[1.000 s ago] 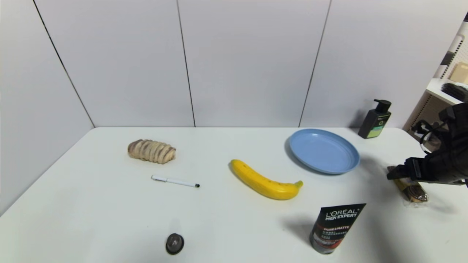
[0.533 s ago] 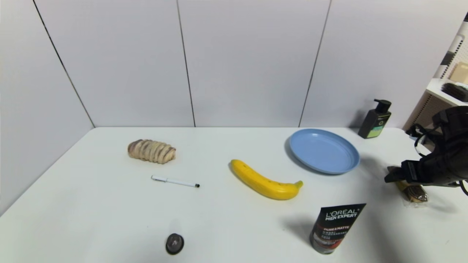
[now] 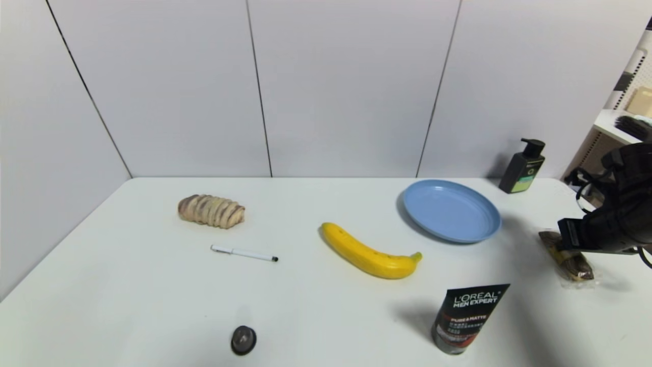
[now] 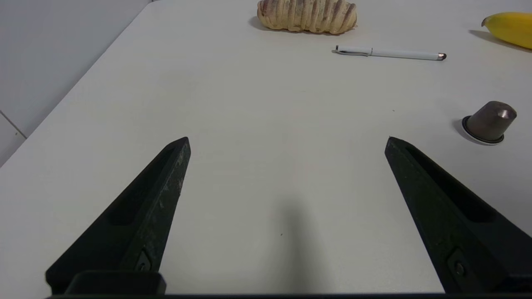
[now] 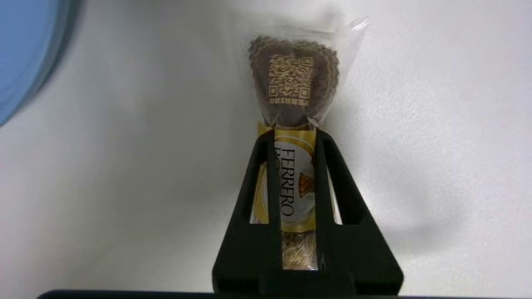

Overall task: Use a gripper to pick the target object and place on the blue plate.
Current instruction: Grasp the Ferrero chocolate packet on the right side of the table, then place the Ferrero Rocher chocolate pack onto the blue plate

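The target object (image 3: 574, 265), a clear packet of dark brown cookies with a gold label, lies at the table's right edge, right of the blue plate (image 3: 451, 210). My right gripper (image 3: 564, 243) is down over its middle. In the right wrist view the gripper (image 5: 294, 137) is shut on the packet (image 5: 294, 79), with both fingers (image 5: 266, 174) pressed against the gold label. The packet's brown end sticks out past the fingertips. A corner of the plate (image 5: 20, 50) shows beside it. My left gripper (image 4: 286, 139) hangs open over bare table near the front left, holding nothing.
A banana (image 3: 367, 252) lies left of the plate and a black L'Oreal tube (image 3: 468, 318) stands in front of it. A dark pump bottle (image 3: 522, 167) stands right of the plate, at the back. A striped bread loaf (image 3: 211, 210), pen (image 3: 244, 253) and small capsule (image 3: 243, 340) lie to the left.
My right gripper has stayed over the packet and its fingers have closed on the label. The packet has shifted slightly. The left arm has not moved.
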